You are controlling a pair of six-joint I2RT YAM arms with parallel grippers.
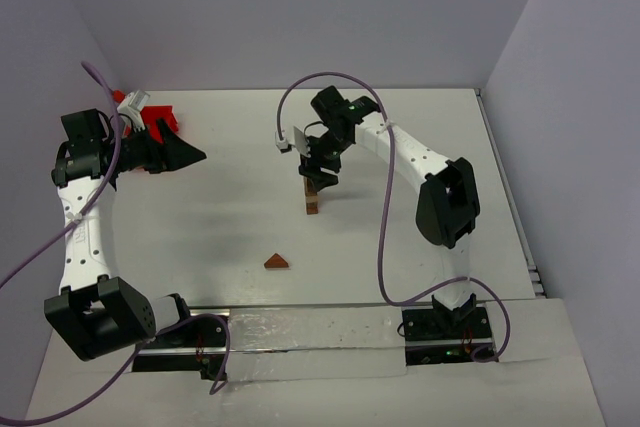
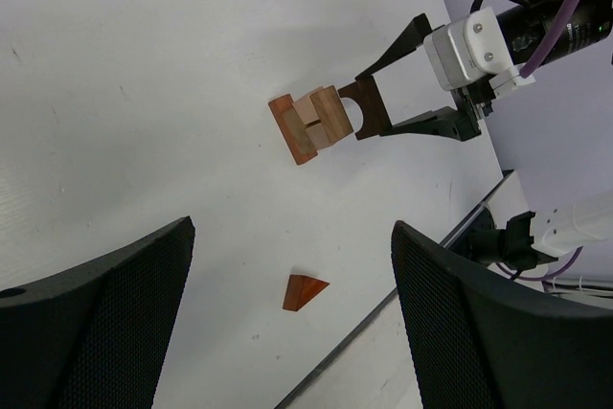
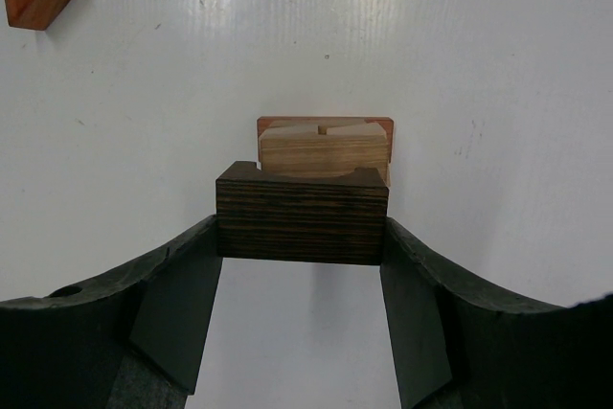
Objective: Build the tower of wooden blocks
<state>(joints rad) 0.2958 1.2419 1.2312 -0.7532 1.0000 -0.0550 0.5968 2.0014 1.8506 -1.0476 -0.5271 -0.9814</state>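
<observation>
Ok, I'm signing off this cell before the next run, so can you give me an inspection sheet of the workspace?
Surface: white table, no spills seen.
Job's things: wood block tower mid-table; dark block at its top; wedge lying apart, nearer the bases.
Clutter: red tray at far left.
Grippers: right gripper shut on dark block; left gripper open, empty.
Cables: purple cables looping off both arms.
Surroundings: plain walls, nothing else seen.

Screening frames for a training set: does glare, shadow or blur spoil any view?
Top external: even light, faint shadows, wood block tower tiny. Left wrist: tower and wedge sharp. Right wrist: dark block crisp in the right end effector, streaky sheen on the table.
</observation>
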